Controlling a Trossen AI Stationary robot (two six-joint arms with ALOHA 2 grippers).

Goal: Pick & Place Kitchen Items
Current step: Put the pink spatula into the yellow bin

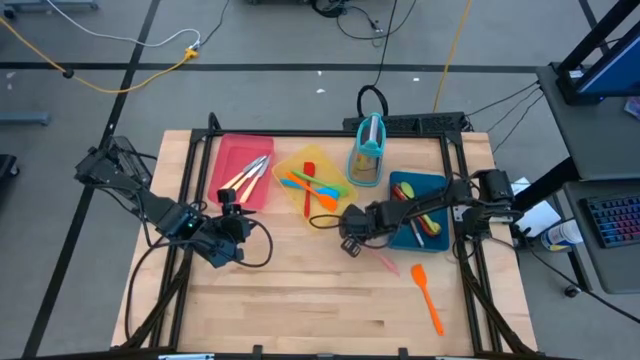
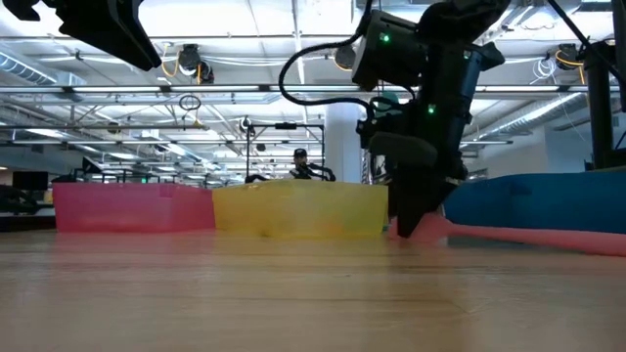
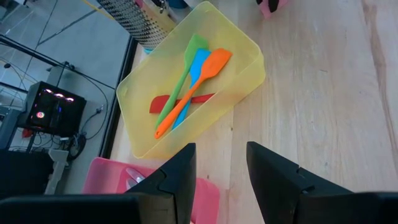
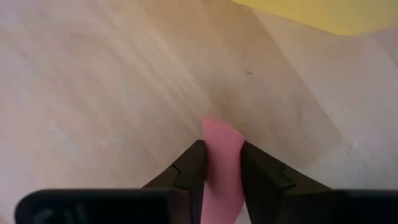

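A pink utensil [image 1: 386, 263] lies on the wooden table between the yellow tray [image 1: 283, 172] and the blue tray [image 1: 405, 182]. My right gripper [image 1: 350, 243] points down at its left end and is shut on it; the low view shows the gripper [image 2: 411, 227] and the utensil [image 2: 528, 238] too. An orange spatula [image 1: 427, 297] lies flat on the table nearer the front. My left gripper [image 1: 232, 206] hovers open and empty by the near end of the red tray [image 1: 240, 150]; in the left wrist view it [image 3: 221, 171] faces the yellow tray. My right gripper pinches one rounded end of the pink utensil [image 4: 222, 146] between its two fingers [image 4: 189, 168]. The fingers come from above, pointing down. The rest of the utensil [image 2: 548, 240] lies along the table toward the orange spatula.
The yellow tray holds green, blue, orange and red utensils [image 3: 189, 81]. The red tray holds metal and cream-handled utensils [image 1: 248, 175]. The blue tray holds several more [image 1: 428, 222]. A teal-framed upright holder [image 1: 367, 150] stands at the far edge. Bare wood spreads across the near half of the table [image 1: 300, 310].
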